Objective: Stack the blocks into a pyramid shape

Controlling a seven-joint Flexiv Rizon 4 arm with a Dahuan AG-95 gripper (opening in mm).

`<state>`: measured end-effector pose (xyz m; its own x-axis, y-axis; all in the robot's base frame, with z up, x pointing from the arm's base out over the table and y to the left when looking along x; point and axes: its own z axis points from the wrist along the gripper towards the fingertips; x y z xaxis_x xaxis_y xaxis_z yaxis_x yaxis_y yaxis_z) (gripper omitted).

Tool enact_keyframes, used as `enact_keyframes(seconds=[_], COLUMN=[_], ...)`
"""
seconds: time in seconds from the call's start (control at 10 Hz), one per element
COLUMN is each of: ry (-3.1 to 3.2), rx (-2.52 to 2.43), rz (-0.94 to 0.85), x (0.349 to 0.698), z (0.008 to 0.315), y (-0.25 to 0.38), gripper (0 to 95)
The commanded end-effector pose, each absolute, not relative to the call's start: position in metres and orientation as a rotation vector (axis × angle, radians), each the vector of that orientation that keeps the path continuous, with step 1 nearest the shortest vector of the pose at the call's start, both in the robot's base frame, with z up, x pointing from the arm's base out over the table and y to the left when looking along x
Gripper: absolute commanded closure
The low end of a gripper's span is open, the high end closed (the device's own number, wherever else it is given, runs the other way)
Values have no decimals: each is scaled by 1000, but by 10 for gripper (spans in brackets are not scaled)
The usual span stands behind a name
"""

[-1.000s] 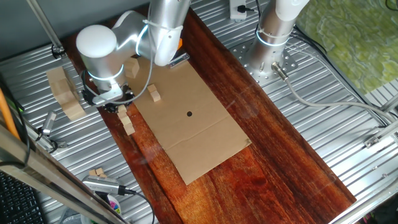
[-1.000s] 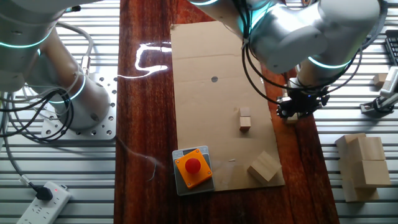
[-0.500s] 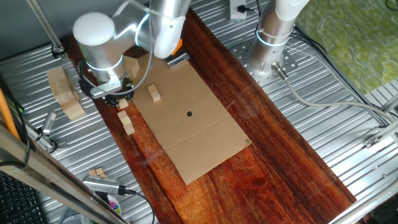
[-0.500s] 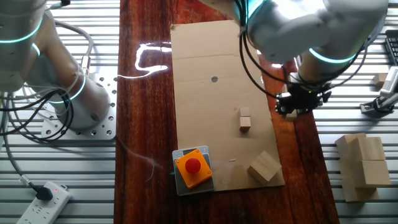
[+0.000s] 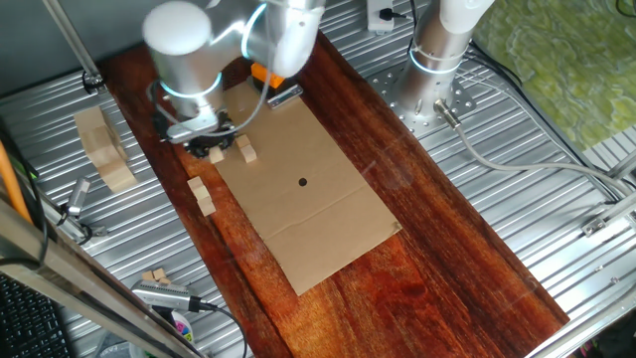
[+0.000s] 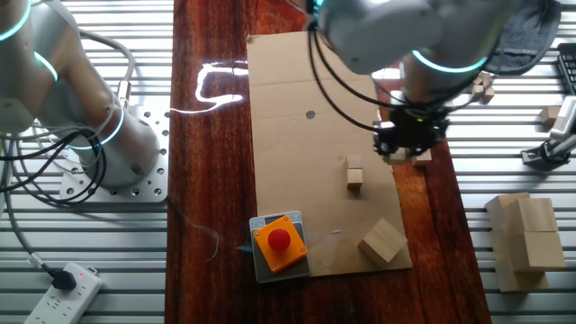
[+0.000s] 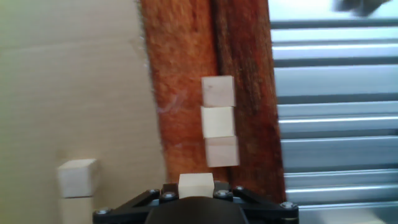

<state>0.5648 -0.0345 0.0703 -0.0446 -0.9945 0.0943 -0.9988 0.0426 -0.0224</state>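
My gripper [image 5: 213, 149] is shut on one small pale wooden block [image 7: 196, 184], held just above the left edge of the cardboard sheet [image 5: 308, 199]. The gripper also shows in the other fixed view [image 6: 407, 151] and the hand view [image 7: 196, 188]. Two small blocks [image 5: 244, 149] sit together on the cardboard right beside the gripper; they also show in the other fixed view [image 6: 355, 173] and the hand view [image 7: 77, 177]. A row of three more blocks [image 7: 219, 121] lies on the dark wood strip; it also shows in the fixed view [image 5: 202, 194].
Big pale wooden slab pieces [image 5: 104, 149] stand on the metal table left of the arm. A faceted wood chunk [image 6: 382, 240] and an orange box with a red button [image 6: 277, 241] sit at the cardboard's end. A second arm's base [image 5: 437, 60] stands at the back.
My gripper has moved off the dark wood strip to the cardboard's edge, close to the two blocks there, with the block still held. The row on the wood is still in view.
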Motion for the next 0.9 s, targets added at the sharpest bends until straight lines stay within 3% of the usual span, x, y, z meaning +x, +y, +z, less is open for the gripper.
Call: enact_keyframes(seconds=[0.1,0.5,0.9], ry=[-2238,-2260,-2272], rx=[2126,2106,2098], rz=[129,150,152], x=[552,521,516], z=[72,66,58], y=[-31,-22,-12], gripper=[950,950,950])
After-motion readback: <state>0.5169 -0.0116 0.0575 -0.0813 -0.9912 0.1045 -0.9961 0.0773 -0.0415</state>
